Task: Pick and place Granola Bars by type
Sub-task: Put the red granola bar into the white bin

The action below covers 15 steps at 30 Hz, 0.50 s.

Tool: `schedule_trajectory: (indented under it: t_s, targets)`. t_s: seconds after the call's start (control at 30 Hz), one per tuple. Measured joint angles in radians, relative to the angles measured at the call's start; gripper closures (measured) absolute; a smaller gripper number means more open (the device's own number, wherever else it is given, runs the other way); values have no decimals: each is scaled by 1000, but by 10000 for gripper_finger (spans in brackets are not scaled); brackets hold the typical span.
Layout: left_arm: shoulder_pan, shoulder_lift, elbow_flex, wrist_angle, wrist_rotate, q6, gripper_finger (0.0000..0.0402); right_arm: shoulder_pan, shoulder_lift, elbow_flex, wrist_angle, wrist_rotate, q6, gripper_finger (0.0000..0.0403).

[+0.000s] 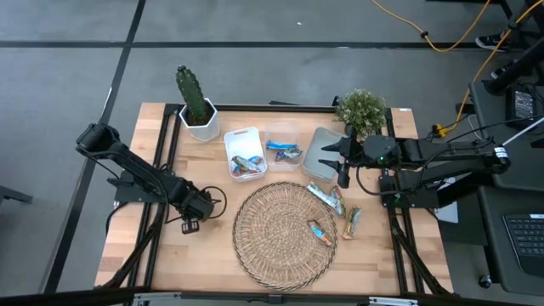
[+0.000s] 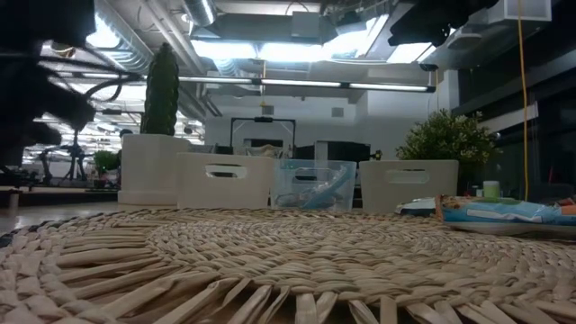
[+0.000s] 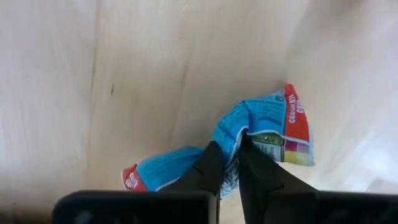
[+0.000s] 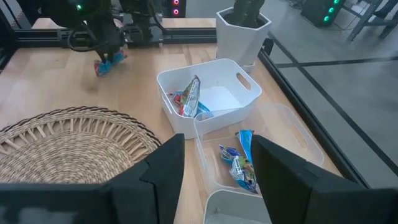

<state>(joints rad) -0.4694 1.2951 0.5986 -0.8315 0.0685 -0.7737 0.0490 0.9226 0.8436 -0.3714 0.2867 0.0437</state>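
A blue granola bar [image 3: 261, 124] with red ends lies on the bare wood left of the round woven mat [image 1: 280, 234]. My left gripper [image 3: 231, 163] points down over it and is shut on it. The right wrist view shows the same bar [image 4: 111, 62] under that arm. Four more bars lie at the mat's right side: a silvery one [image 1: 325, 197], one touching it, an orange-brown one [image 1: 352, 221] and one on the mat [image 1: 320, 232]. My right gripper [image 4: 214, 168] hangs open above the tubs, holding nothing. My left gripper pinches the blue bar's middle [image 3: 231, 140] between its two fingers [image 3: 210, 167], from above and pointing down. The fingers lie across the bar. The wrapper is crumpled at the pinch and both ends stick out sideways; whether they still rest on the wood I cannot tell.
At the back stand a white tub [image 1: 244, 153] with bars in it, a clear tub [image 1: 283, 151] with blue bars, and a grey tub [image 1: 321, 151]. A potted cactus [image 1: 195, 106] and a small bush [image 1: 361, 110] stand behind them. Bare wood lies near the front left.
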Motion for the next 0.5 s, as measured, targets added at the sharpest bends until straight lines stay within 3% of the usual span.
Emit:
schedule_trajectory:
  t_s: [0.27,0.5]
  targets:
    - [4,-1,169,-8,-29,11,392,0,0,0,-6,0,0,216]
    - [76,-2,469,-82,-219,106,392,0,0,0,-7,0,-3,216]
